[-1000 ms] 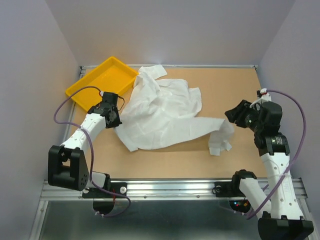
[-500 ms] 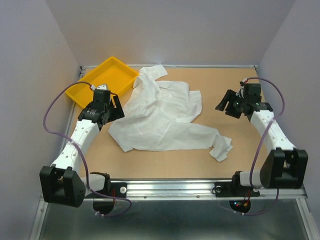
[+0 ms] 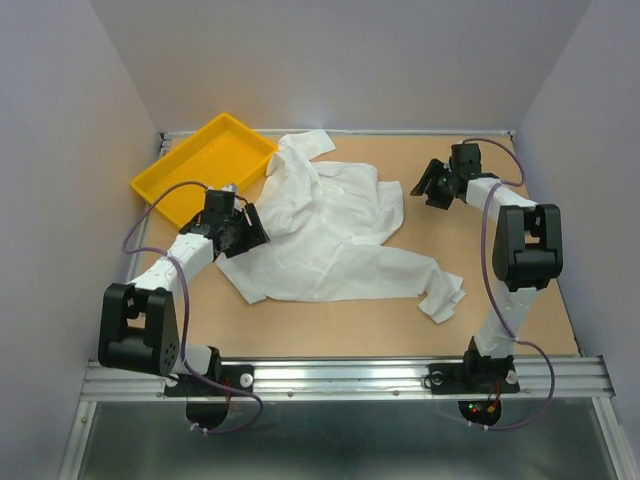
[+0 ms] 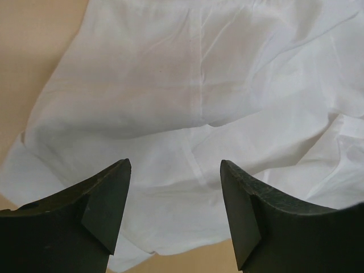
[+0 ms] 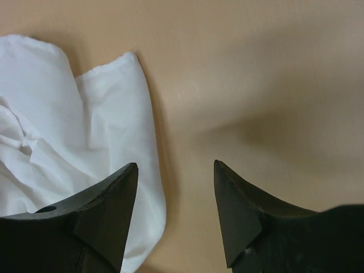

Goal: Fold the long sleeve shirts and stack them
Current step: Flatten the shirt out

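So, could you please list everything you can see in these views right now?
shirt: one, white, lying crumpled across the middle of the table, with one long sleeve trailing toward the near right.
tray: one, yellow, empty, in the far left corner, with the shirt close by its right side.
table: one, tan, under everything.
rail: one, silver metal, along the near edge.
left arm: one, white and black, reaching from the near left.
right arm: one, white and black, reaching from the near right.
left hand: one, black, open, over the shirt's left part.
right hand: one, black, open, over bare table at the shirt's right edge.
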{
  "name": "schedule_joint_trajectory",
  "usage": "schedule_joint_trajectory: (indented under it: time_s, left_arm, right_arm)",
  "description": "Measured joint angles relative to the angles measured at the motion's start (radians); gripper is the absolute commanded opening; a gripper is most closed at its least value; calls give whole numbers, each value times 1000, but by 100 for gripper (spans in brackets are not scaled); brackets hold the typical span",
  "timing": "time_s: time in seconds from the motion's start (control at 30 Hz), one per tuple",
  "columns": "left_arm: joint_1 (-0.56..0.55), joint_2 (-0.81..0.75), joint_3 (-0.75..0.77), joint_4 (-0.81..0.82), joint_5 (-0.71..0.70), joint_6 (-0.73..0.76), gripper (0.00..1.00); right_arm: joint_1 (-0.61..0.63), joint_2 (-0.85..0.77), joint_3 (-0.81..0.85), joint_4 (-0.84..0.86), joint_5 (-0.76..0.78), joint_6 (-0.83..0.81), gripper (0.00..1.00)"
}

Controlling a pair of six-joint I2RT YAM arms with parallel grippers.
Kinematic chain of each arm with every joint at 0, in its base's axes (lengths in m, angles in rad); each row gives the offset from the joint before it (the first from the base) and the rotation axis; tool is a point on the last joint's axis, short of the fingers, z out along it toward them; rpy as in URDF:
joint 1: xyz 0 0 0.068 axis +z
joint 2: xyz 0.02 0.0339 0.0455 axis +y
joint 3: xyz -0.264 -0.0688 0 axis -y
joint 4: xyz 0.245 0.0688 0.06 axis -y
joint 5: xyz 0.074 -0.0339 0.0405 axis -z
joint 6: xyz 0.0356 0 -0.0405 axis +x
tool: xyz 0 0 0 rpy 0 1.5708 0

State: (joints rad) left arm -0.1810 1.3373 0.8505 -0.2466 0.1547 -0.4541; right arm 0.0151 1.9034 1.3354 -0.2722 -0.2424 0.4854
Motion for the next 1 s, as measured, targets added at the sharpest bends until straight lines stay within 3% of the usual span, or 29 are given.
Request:
schedule_joint_trajectory:
  time_s: [0.17, 0.43, 0.67, 0.8, 1.0]
  left_arm:
    - [0, 108, -61, 86, 33, -48, 69]
    - [3, 187, -103, 223, 48, -100, 67]
    - [3, 217, -106, 311, 66, -124, 67]
    - [3, 217, -112, 327, 66, -131, 67]
    - [4, 217, -116, 334, 67, -136, 67]
  right_arm:
    - [14, 134, 66, 59, -1, 51, 61]
    - [46, 217, 136, 127, -8, 85, 57]
    - [54, 280, 193, 169, -19, 93, 34]
    - [58, 313, 220, 176, -27, 93, 3]
    - [57, 286, 191, 172, 42, 56, 1]
